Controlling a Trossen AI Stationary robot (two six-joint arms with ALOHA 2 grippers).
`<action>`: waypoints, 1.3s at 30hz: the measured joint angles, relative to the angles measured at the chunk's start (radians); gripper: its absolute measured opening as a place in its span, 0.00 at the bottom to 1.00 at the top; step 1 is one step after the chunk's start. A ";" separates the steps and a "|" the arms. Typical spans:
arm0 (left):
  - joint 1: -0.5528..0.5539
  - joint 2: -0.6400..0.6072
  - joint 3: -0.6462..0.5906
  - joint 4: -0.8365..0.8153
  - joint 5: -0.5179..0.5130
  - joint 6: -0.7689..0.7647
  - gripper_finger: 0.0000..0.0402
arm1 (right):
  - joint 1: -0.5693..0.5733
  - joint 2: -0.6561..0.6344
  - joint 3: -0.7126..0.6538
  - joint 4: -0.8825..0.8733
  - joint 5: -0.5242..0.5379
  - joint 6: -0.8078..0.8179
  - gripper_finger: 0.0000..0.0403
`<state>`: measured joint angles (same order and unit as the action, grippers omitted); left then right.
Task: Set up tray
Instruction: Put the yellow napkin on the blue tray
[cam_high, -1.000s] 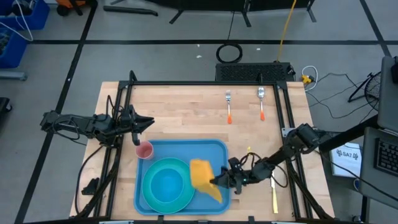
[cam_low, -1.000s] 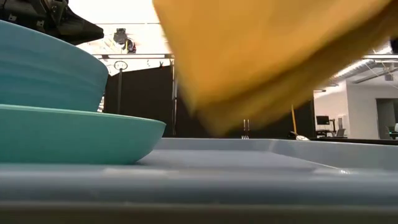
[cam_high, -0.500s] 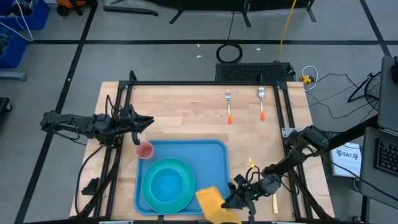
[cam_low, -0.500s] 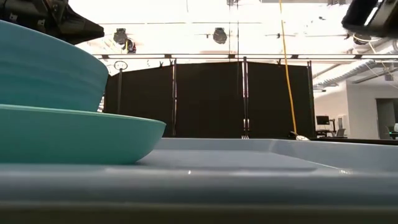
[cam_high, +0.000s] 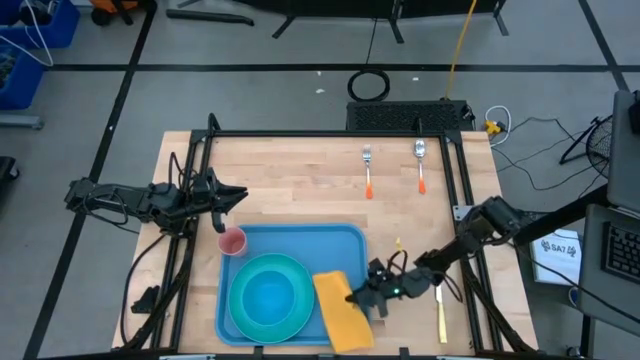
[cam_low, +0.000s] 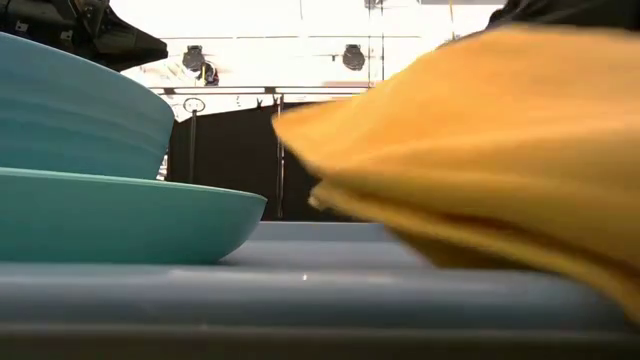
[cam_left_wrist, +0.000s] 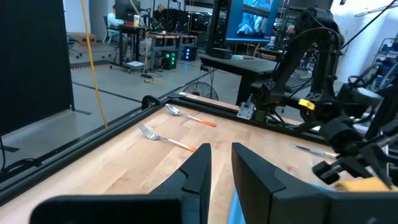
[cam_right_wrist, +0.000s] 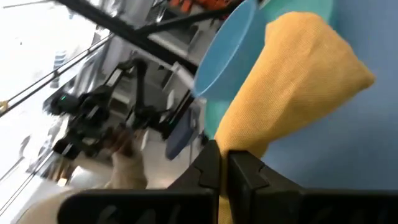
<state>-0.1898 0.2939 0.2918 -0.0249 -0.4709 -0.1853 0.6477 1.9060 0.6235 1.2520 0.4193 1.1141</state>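
Observation:
The light-blue tray (cam_high: 345, 245) lies at the table's near middle. On it stand a teal plate (cam_high: 245, 325) carrying a blue bowl (cam_high: 268, 295), and a pink cup (cam_high: 232, 241) at its far left corner. A folded yellow-orange napkin (cam_high: 340, 312) is held over the tray's right part, its near end reaching past the near rim. My right gripper (cam_high: 356, 296) is shut on the napkin from the right. Above the table's left side, just beyond the cup, my left gripper (cam_high: 240, 196) hangs open and holds nothing. My right gripper pinches the napkin's right-hand edge (cam_right_wrist: 242, 144) between its two fingers, nearer the napkin's far end. The fingers come in about level from the table's right. The napkin is folded in several layers (cam_low: 430, 215) and is held in the air, well above the tray floor.
A fork and a spoon with orange handles (cam_high: 368, 172) (cam_high: 421, 166) lie at the far right of the table. A knife (cam_high: 440, 312) lies on the wood right of the tray. A black frame rail (cam_high: 330, 134) borders the table.
My right gripper has swung the napkin from over the tray's middle toward the near edge, then back a little and down. The napkin, hanging tilted a second ago, is now held lengthwise over the tray's right side.

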 joint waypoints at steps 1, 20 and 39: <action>0.000 0.000 0.000 0.000 0.000 0.000 0.17 | -0.011 0.000 -0.004 -0.003 0.006 0.000 0.00; 0.000 0.000 0.000 -0.002 0.001 0.001 0.17 | -0.091 -0.004 -0.011 -0.315 0.239 0.127 0.00; 0.000 0.000 0.000 -0.002 0.002 -0.008 0.17 | -0.019 -0.003 -0.013 -0.449 0.208 0.204 0.14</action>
<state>-0.1899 0.2940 0.2916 -0.0265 -0.4689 -0.1932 0.6285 1.9026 0.6109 0.8032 0.6277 1.3181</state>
